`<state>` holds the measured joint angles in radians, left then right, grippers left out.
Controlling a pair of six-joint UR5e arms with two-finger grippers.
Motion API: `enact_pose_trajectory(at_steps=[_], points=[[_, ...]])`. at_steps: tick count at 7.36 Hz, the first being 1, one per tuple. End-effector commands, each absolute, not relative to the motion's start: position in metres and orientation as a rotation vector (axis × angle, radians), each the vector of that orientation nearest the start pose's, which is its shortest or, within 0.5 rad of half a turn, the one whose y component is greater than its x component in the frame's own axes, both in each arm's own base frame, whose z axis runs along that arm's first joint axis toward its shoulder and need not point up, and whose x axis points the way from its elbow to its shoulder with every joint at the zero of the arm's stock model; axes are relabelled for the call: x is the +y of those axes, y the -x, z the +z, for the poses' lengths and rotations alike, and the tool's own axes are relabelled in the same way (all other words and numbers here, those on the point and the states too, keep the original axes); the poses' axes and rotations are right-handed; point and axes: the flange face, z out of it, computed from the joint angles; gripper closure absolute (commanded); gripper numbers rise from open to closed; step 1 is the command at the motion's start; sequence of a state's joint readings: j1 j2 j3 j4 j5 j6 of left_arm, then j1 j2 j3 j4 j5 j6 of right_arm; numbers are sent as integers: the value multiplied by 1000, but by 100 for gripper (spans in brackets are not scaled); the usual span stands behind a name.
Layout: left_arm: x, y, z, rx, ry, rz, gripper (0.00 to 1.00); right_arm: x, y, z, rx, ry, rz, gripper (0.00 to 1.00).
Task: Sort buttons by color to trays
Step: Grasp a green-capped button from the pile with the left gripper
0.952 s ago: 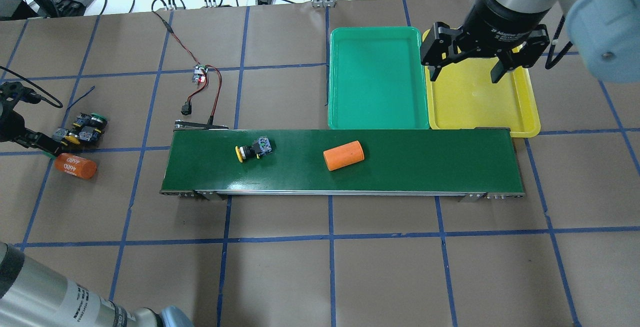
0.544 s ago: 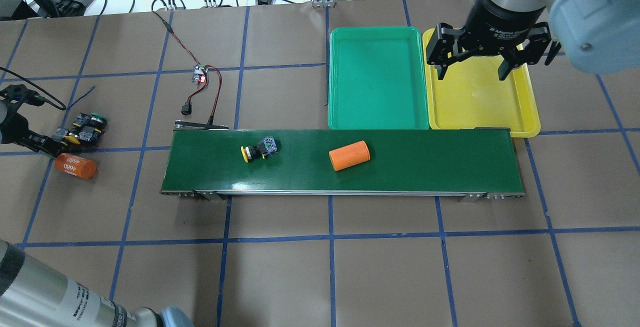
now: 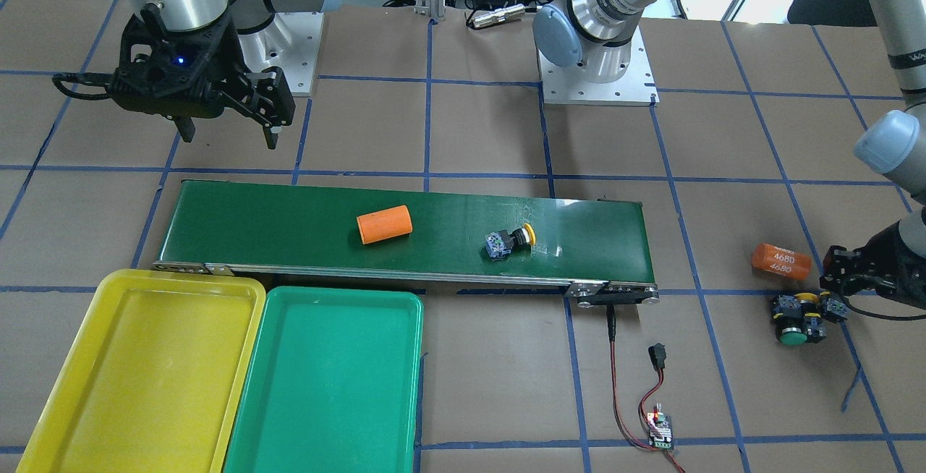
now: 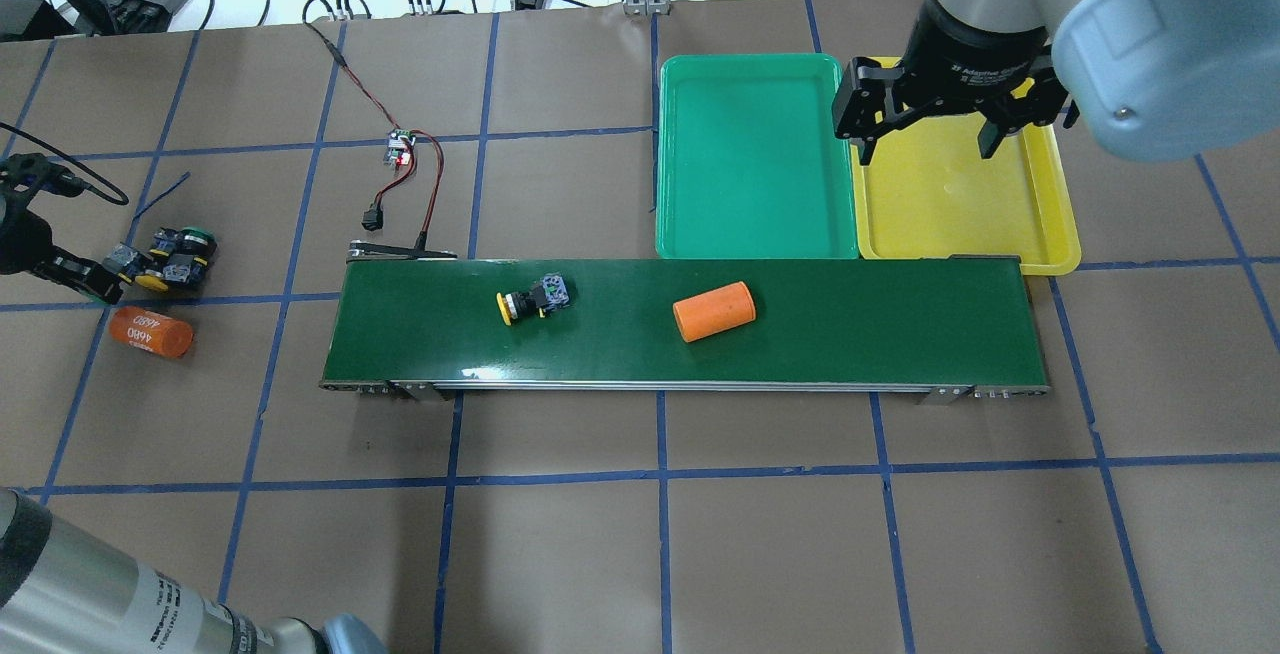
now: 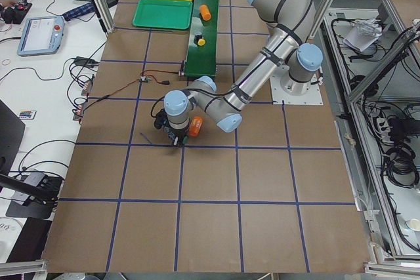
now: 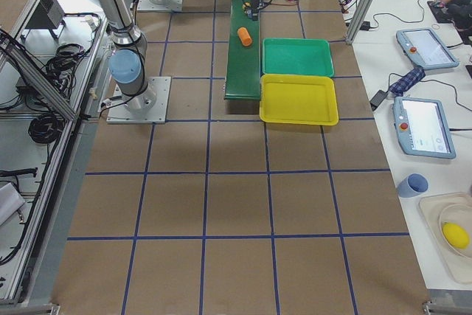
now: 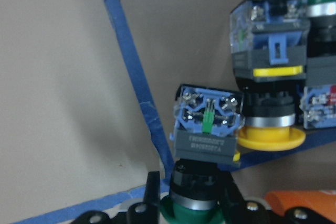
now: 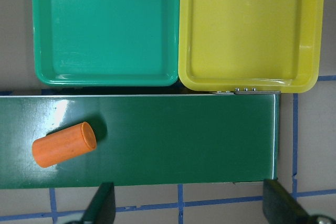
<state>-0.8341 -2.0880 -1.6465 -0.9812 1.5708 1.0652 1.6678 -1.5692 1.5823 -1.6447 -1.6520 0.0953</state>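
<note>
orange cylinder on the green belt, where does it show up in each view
Front-facing: orange cylinder on the belt, left of centre.
Overhead: on the belt, right of centre.
Exterior left: tiny, at the top.
Exterior right: small, near the top.
Left wrist: not in it.
Right wrist: lower left, on the belt.
Shared landmark: the green tray beside the belt, in every view but the left wrist.

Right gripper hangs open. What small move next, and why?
Probably keep the right gripper about where it is while the conveyor belt brings the yellow button closer. The gripper is open and empty, that button lies on the belt beyond the orange cylinder, and the yellow tray holds nothing.
</note>
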Motion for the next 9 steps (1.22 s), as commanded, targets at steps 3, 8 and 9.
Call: enact_pose_trajectory(at_steps=[3, 8, 9], points=[[-578, -254, 300, 2979, -945, -31, 100, -485, -182, 480, 3152, 686, -78, 0], [-535, -2, 320, 2786, -1504, 37, 100, -488, -169, 433, 2850, 1562, -132, 0], [-526, 38, 323, 2719, -1600, 43, 100, -487, -168, 421, 2794, 1690, -162, 0]])
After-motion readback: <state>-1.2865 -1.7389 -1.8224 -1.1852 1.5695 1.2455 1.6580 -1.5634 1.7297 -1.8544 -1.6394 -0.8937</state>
